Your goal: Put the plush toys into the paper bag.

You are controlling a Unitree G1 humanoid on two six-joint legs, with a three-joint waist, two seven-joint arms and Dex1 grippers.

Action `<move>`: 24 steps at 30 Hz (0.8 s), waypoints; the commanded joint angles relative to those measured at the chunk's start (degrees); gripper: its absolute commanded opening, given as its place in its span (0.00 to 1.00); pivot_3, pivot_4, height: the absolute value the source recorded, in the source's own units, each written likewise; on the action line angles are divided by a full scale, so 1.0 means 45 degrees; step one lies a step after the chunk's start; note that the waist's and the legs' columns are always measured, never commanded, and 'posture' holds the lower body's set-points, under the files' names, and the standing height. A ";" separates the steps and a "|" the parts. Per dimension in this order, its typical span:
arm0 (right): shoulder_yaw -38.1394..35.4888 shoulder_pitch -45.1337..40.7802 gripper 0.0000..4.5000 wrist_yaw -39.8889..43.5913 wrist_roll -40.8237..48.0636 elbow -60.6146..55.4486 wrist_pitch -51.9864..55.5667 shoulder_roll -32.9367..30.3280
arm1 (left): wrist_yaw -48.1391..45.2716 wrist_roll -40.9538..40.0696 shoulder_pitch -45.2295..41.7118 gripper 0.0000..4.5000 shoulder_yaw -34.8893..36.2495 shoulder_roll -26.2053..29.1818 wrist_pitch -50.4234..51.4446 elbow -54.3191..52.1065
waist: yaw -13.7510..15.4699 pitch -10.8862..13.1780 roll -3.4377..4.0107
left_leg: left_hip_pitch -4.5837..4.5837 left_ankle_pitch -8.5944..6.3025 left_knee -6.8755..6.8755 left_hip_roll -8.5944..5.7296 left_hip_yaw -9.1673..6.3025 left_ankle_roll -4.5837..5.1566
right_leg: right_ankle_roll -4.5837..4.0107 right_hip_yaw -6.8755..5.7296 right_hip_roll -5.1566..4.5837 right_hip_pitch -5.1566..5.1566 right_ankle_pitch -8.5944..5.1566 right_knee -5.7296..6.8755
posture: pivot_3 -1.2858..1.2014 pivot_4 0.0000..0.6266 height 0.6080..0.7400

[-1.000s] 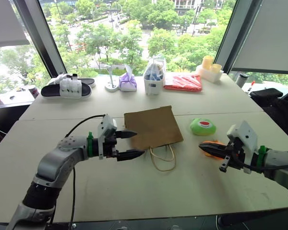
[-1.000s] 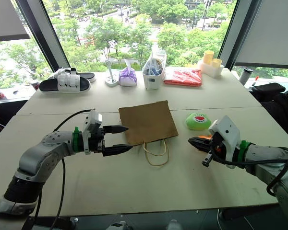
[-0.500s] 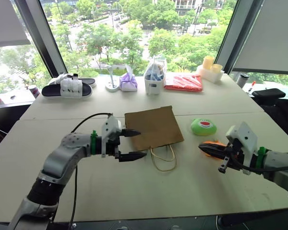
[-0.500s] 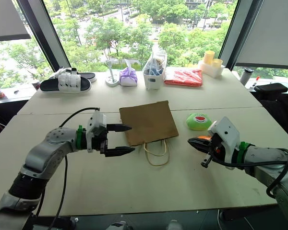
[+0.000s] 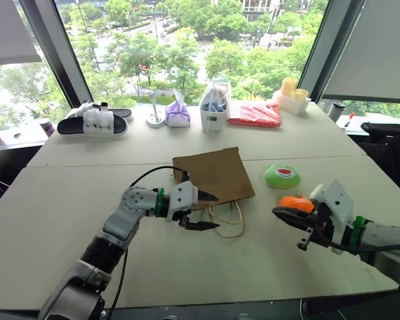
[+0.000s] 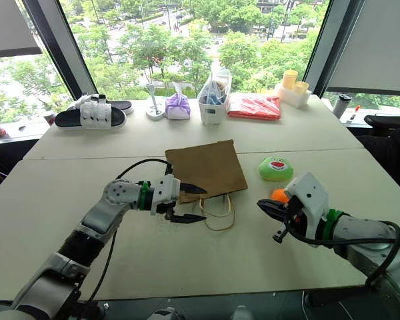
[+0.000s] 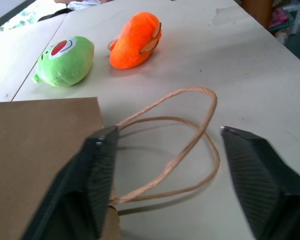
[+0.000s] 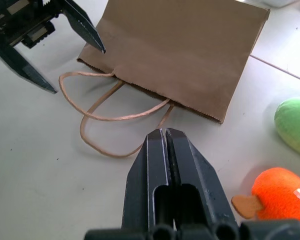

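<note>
The left gripper [image 5: 203, 211] is hovering at the near left corner of the flat brown kraft paper bag [image 5: 213, 175], its two black fingers standing apart: one over the bag's mouth edge, the other beside the thin tan cord loop handles [image 5: 228, 220] lying on the pale table [image 5: 67, 193]. Nothing is sitting between the fingers. Right of the bag, the round lime-green plush toy [image 5: 282, 176] with its red-and-white patch is resting on the table. Just nearer, the orange plush toy [image 5: 296, 202] is lying beside the right gripper [image 5: 280, 215], whose fingers are pressing together, empty, pointing toward the handles.
</note>
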 commanded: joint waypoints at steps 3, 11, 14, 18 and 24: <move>-0.0033 0.0545 0.00 -0.0907 0.0016 -0.1075 0.0130 0.0747 | -0.0117 0.0197 -0.0566 0.13 0.0067 -0.0364 -0.0847 0.0664 | -0.0018 0.0000 0.0000 | 0.0002 0.0000 0.0003 0.0000 0.0000 0.0000 | 0.0001 0.0000 0.0001 0.0000 0.0001 0.0006 | 0.52 0.24 1.00; 0.2539 0.0151 0.00 -0.3135 -0.1674 -0.0922 -0.0091 0.2574 | 0.0472 -0.1862 -0.2053 0.00 0.1671 -0.1014 0.1937 0.0215 | -0.0016 -0.0001 -0.0002 | 0.0000 0.0000 0.0030 -0.0004 -0.0009 0.0000 | 0.0006 -0.0001 0.0002 0.0004 0.0003 0.0022 | 0.52 0.24 1.00; 0.4194 -0.0910 0.00 -0.4099 -0.2787 0.0086 -0.0376 0.3854 | 0.0728 -0.2837 -0.2609 0.00 0.2343 -0.1149 0.3572 -0.0223 | -0.0118 -0.0001 -0.0004 | 0.0000 0.0001 0.0044 -0.0002 -0.0021 -0.0001 | 0.0006 -0.0004 0.0012 0.0003 0.0002 0.0038 | 0.52 0.24 1.00; 0.5906 -0.2380 0.00 -0.4971 -0.4224 0.2379 -0.1390 0.5885 | 0.0604 -0.3260 -0.2422 0.00 0.2407 -0.0971 0.4691 -0.0871 | -0.0258 -0.0013 0.0009 | 0.0017 0.0004 0.0054 -0.0004 -0.0034 -0.0006 | 0.0009 0.0001 0.0010 0.0000 0.0000 0.0081 | 0.52 0.24 1.00; 0.7202 -0.4707 0.00 -0.5906 -0.6485 0.7524 -0.3897 0.8365 | 0.0876 -0.3897 -0.1944 0.00 0.2717 -0.0782 0.5946 -0.1992 | -0.0387 -0.0011 0.0010 | 0.0017 0.0015 0.0055 -0.0006 -0.0038 -0.0026 | 0.0006 0.0002 0.0013 -0.0033 0.0000 0.0134 | 0.52 0.24 1.00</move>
